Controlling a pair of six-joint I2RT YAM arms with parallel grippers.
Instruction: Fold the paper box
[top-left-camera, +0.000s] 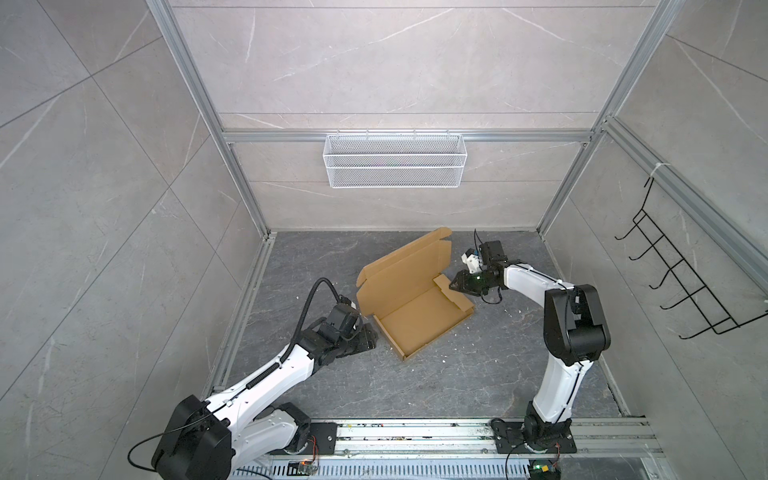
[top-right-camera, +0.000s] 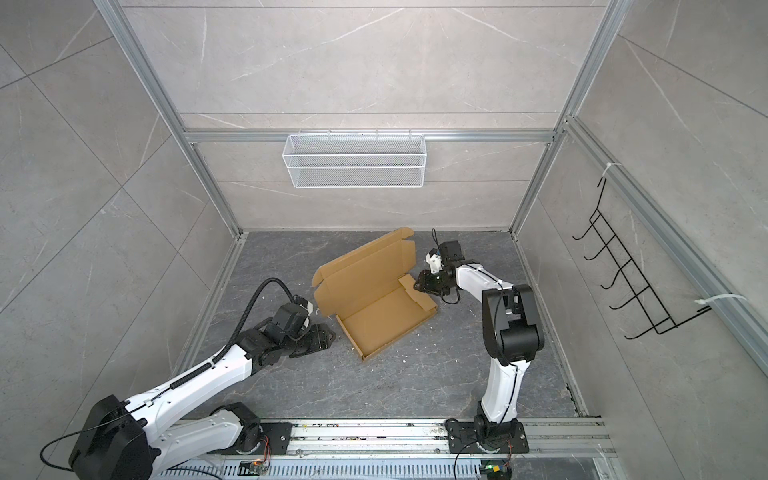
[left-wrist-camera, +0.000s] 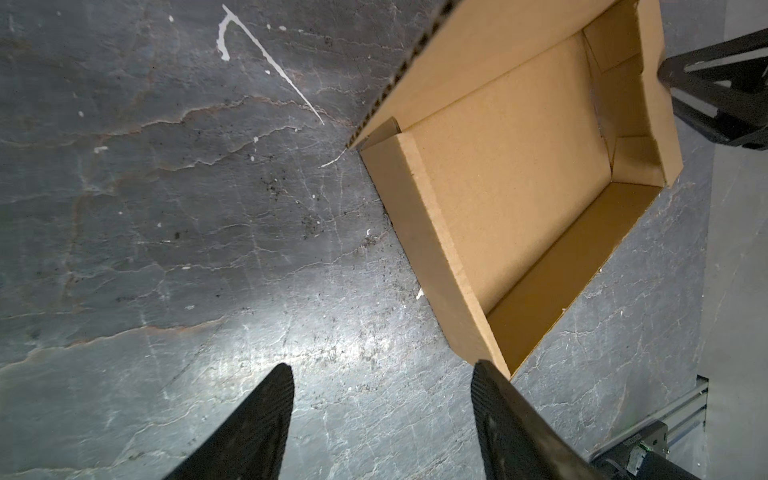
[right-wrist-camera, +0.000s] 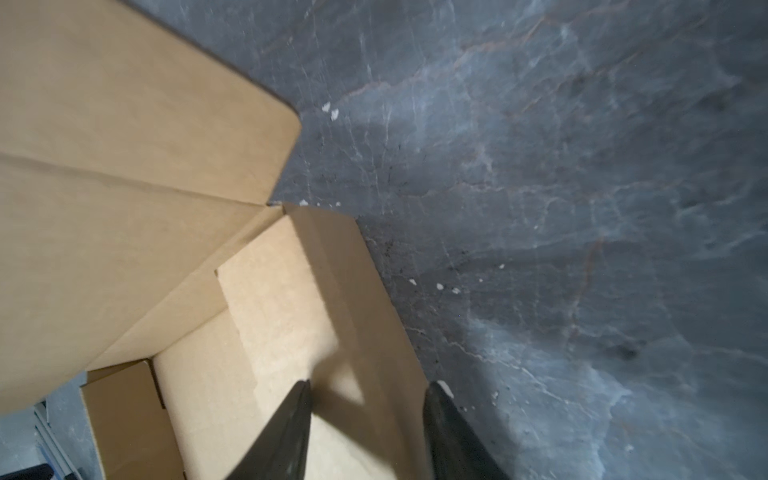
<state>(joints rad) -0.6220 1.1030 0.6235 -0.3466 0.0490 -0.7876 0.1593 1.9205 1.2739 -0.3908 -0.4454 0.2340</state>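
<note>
Beside the spread, empty left gripper (left-wrist-camera: 382, 370) lies the paper box (top-left-camera: 419, 320); the parted right gripper (right-wrist-camera: 370, 384) straddles its wall (right-wrist-camera: 349, 291).

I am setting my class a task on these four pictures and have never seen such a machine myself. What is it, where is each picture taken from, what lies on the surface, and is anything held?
This is a robot with a left arm and a right arm, each ending in a two-fingered end effector. The two wide pictures come from two cameras overhead, looking down on everything. The two close ones come from cameras on the arms' wrists. On the dark stone-like surface lies the paper box, brown cardboard, half folded: its tray has walls and its lid stands open. The left end effector is open over bare surface close to a box corner, holding nothing. The right end effector has its fingers apart astride the box's end wall, not clamped on it as far as I can see.
</note>
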